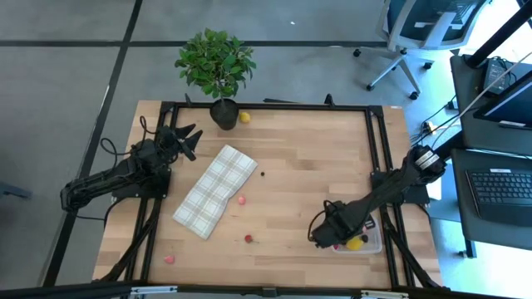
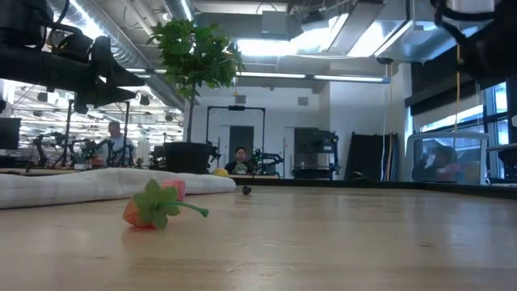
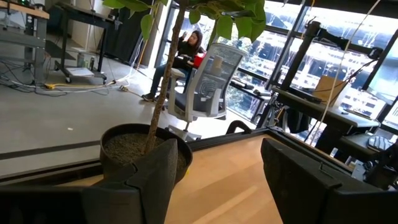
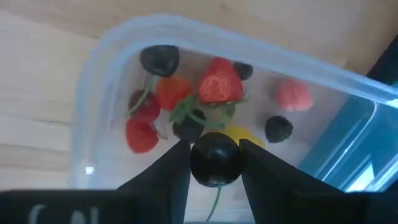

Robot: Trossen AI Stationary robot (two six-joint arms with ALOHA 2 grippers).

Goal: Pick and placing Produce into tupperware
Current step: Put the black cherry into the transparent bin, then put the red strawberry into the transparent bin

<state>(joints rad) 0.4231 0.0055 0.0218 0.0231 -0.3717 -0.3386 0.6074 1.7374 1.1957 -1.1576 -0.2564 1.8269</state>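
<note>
At the far left of the table the left gripper [image 1: 187, 139] waits with its fingers spread apart and nothing between them, raised near the potted plant [image 1: 215, 65]. Just beside the pot lies a yellow lemon piece [image 1: 244, 118]. Next comes the plaid cloth [image 1: 215, 189], lying diagonally on the wood, with produce scattered around it: a pink piece [image 1: 169, 259] near the front edge, a pink piece [image 1: 242, 199] touching or just beside the cloth's right edge, a red strawberry [image 1: 248, 238] below that, and a small dark berry [image 1: 263, 174] toward the middle. At the right, the right gripper [image 4: 216, 163] hangs over the tupperware [image 1: 376, 247], its fingers clamped on a dark berry [image 4: 215, 159] above the produce inside the tub. Inside already sit strawberries, dark berries and a yellow piece. The risk, as I judge it, lies in the release: the berry is round and held inside the rim, so opening here could let it bounce off the pile within and roll out across the table. Moving further over the tub's middle first would reduce that chance.
</note>
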